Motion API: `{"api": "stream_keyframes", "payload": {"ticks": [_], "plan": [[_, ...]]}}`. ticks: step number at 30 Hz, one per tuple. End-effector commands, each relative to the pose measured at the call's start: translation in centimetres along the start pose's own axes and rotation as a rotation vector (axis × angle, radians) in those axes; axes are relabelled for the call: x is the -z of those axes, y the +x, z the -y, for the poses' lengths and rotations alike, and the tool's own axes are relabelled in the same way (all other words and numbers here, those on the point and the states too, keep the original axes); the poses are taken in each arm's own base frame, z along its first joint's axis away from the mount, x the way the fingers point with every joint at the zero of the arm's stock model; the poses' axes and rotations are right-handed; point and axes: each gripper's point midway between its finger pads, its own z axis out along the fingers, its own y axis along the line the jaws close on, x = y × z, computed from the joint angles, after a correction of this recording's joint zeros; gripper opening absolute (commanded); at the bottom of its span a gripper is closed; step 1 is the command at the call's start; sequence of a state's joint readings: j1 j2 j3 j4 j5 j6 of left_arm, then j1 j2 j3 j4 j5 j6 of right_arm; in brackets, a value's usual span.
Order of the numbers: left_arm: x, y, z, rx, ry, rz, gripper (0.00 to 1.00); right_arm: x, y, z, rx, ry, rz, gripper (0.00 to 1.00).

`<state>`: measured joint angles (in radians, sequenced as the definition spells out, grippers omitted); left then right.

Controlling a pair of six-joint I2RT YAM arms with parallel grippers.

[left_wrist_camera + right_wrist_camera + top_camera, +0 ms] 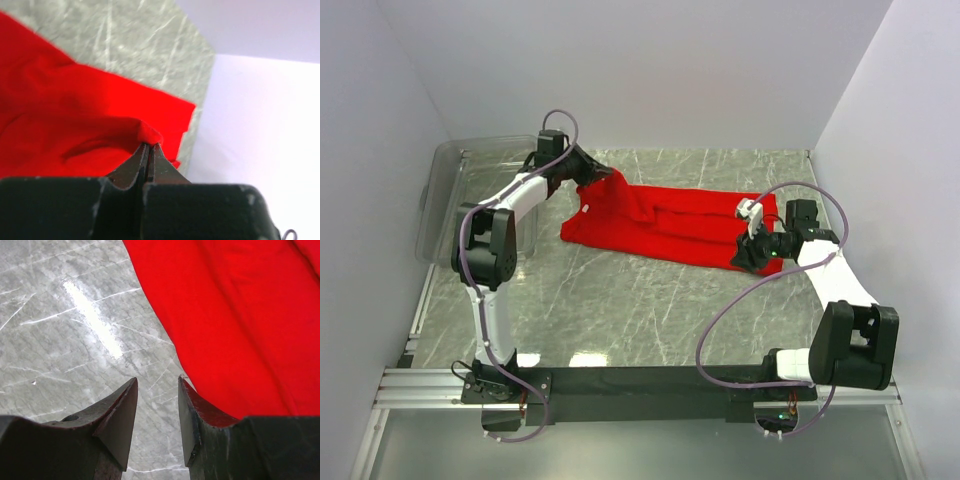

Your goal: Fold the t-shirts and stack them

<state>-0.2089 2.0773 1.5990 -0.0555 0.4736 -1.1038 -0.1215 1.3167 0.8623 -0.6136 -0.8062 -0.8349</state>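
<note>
One bright red t-shirt (665, 225) lies spread across the far middle of the marble table, a small white label (586, 209) near its left end. My left gripper (600, 178) is shut on a pinch of the shirt's far-left edge and holds it raised in a peak (149, 132). My right gripper (745, 255) stands open just off the shirt's near-right corner. In the right wrist view, bare table shows between its fingertips (157, 382), and the red cloth (235, 315) lies just past the right finger.
A clear plastic bin (455, 195) stands at the far left beside the left arm. White walls close in the table at back and on both sides. A black rail (640, 385) with both arm bases runs along the near edge.
</note>
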Motion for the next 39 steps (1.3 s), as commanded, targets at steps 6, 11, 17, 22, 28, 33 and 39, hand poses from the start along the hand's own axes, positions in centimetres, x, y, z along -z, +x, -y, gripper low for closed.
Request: {"api": "stream_keyframes", "payload": {"ticks": [6,11,17,22,28,33,39], "plan": [[-0.8,-1.9,4.3,0.024,0.153,0.033,0.01,0.5,-1.2,0.2,0.034,0.012,0.038,0.45],[-1.7,-1.5,3.5,0.039,0.151,0.002,0.01,0.5,-1.1,0.2,0.033,0.011,0.039,0.45],[-1.9,-1.5,3.3,0.045,0.150,0.000,0.01,0.4,-1.0,0.0,0.036,0.007,0.037,0.45],[-2.1,-1.7,4.2,0.049,0.182,-0.009,0.37,0.4,-0.9,0.0,0.034,0.005,0.036,0.45],[-0.3,-4.8,6.0,-0.057,0.142,0.125,0.62,0.5,-1.0,-0.1,0.047,0.002,0.037,0.44],[3.3,-6.5,7.5,-0.258,0.067,0.239,0.62,0.5,-1.5,0.0,0.081,-0.013,0.035,0.44],[10.5,-4.9,6.7,-0.481,-0.031,0.338,0.67,-1.7,-5.4,0.1,0.217,-0.044,0.010,0.47]]}}
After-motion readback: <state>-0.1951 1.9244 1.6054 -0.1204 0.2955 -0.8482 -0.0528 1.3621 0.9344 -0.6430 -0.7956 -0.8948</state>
